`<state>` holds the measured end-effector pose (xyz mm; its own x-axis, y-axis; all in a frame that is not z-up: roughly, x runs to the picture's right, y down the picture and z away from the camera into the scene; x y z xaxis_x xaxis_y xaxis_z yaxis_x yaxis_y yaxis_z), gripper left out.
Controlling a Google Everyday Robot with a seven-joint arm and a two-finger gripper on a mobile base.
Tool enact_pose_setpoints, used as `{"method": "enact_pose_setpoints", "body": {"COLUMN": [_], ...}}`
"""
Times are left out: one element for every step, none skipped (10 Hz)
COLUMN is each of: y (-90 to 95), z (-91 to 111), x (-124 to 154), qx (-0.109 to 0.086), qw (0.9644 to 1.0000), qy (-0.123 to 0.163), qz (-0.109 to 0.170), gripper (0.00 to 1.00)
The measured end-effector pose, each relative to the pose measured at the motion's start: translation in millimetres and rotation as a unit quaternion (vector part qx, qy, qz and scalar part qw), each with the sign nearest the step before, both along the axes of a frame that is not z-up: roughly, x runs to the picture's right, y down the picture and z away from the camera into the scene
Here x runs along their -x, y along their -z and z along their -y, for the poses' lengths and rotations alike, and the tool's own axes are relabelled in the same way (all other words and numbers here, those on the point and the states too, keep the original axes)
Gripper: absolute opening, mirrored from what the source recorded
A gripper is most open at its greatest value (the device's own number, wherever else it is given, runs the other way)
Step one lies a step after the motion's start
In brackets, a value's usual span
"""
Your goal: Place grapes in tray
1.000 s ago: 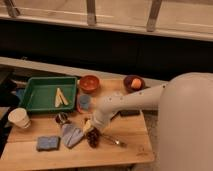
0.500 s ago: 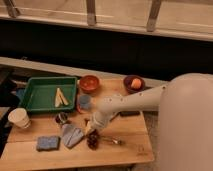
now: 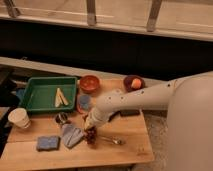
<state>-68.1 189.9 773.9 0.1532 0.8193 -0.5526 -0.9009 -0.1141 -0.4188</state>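
A dark red bunch of grapes (image 3: 91, 135) hangs from my gripper just over the wooden table (image 3: 125, 150) near its front middle. My gripper (image 3: 89, 125) hangs at the end of the white arm (image 3: 135, 99), closed on the grapes. The green tray (image 3: 35, 97) sits at the table's back left, with pale sticks (image 3: 60, 97) lying in it.
An orange bowl (image 3: 89, 83) and a dark bowl with an orange fruit (image 3: 133, 83) stand at the back. A blue cup (image 3: 84, 103), a small tin (image 3: 62, 118), a grey cloth (image 3: 71, 135), a blue sponge (image 3: 48, 143), a paper cup (image 3: 19, 118) and a spoon (image 3: 112, 140) lie around.
The gripper has closed and come up a little. The grapes have come up with it. Nothing else has moved.
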Motion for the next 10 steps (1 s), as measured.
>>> {"method": "enact_pose_setpoints", "body": {"y": [6.1,8.6,6.5,2.1,-1.5,-1.6,0.8,2.1,4.8,7.1], "z": [16.8,32.2,47.1,59.7,74.9,89.4,116.7,136.2,151.9,161.1], "x": [-2.0,-5.6,-9.5,-13.2,-20.0,-23.2,-21.2,-16.1,-7.6,0.8], "qx": [-0.019,-0.035,-0.049,-0.06,-0.074,-0.085,-0.105,-0.12,-0.132,-0.139], "qw": [0.9998,0.9994,0.9987,0.9981,0.9972,0.9962,0.9943,0.9926,0.991,0.9899], "qy": [0.002,0.003,0.003,-0.003,-0.01,-0.015,-0.02,-0.02,-0.021,-0.02], "qz": [-0.003,-0.007,-0.011,-0.009,-0.009,-0.006,0.001,0.005,0.011,0.017], "gripper": [0.0,0.0,0.0,0.0,0.0,0.0,0.0,0.0,0.0,0.0]}}
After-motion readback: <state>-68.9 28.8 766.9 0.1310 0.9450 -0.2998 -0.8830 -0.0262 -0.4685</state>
